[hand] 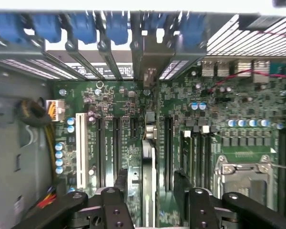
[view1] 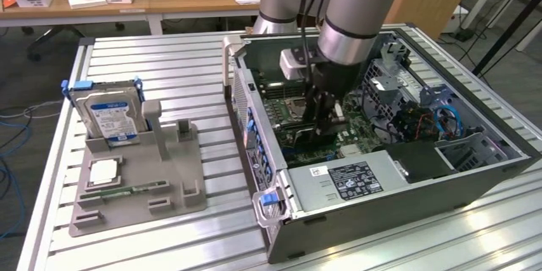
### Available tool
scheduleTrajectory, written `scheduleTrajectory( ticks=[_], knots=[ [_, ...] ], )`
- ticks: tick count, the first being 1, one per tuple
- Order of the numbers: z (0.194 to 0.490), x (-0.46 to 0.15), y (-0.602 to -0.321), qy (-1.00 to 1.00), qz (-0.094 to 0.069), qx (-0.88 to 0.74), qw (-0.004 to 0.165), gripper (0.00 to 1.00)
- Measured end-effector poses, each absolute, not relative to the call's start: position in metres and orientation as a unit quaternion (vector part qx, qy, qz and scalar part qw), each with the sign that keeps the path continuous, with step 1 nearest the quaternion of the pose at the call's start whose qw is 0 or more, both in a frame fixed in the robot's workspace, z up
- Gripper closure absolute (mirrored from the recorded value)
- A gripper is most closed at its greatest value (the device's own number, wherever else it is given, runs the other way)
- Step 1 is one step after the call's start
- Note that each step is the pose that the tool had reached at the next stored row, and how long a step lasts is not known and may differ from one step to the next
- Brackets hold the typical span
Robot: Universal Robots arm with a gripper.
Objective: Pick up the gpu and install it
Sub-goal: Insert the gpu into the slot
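Observation:
The gpu [hand: 148, 157] stands on edge in a motherboard slot inside the open computer case [view1: 474, 176]. In the wrist view I look straight down on its thin top edge, and its silver bracket [hand: 148, 62] sits against the case's rear slot row. My gripper [hand: 151, 183] straddles the card, with one black finger [hand: 122, 183] on each side and a small gap between each finger and the card. The jaws are open and hold nothing. In the exterior view my gripper [view1: 324, 130] reaches down into the middle of the case, hiding most of the card.
A grey holder [view1: 161, 204] to the exterior view's left of the case carries an upright hard drive [view1: 110, 115], a green memory stick [view1: 127, 188] and a square chip [view1: 103, 171]. The CPU socket [hand: 243, 174], empty slots [hand: 107, 148] and the power supply [view1: 347, 179] surround the card.

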State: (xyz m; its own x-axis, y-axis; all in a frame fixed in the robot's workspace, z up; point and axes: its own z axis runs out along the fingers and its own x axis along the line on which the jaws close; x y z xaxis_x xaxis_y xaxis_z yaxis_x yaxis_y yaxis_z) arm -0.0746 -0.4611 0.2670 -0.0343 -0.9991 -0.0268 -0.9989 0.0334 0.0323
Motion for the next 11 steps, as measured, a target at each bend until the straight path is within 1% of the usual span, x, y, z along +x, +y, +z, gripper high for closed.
scheduleTrajectory(
  ticks=[2, 3, 4, 5, 6, 7, 9, 10, 11],
  knots=[
    [0.2719, -0.0745, -0.4610, -0.719, -0.021, 0.695, 0.002, 0.49],
    [0.2718, -0.0745, -0.4610, -0.719, -0.021, 0.695, 0.002, 0.50],
    [0.2718, -0.0745, -0.4610, -0.719, -0.021, 0.695, 0.002, 0.56],
    [0.2718, -0.0745, -0.4610, -0.719, -0.021, 0.695, 0.002, 0.56],
    [0.2718, -0.0745, -0.4610, -0.719, -0.021, 0.695, 0.002, 0.63],
    [0.2718, -0.0745, -0.4611, -0.719, -0.021, 0.695, 0.002, 0.63],
    [0.2719, -0.0745, -0.4611, -0.719, -0.021, 0.695, 0.002, 0.74],
    [0.2718, -0.0745, -0.4611, -0.719, -0.021, 0.695, 0.002, 0.74],
    [0.2719, -0.0745, -0.4611, -0.719, -0.021, 0.695, 0.002, 0.80]
  ],
)
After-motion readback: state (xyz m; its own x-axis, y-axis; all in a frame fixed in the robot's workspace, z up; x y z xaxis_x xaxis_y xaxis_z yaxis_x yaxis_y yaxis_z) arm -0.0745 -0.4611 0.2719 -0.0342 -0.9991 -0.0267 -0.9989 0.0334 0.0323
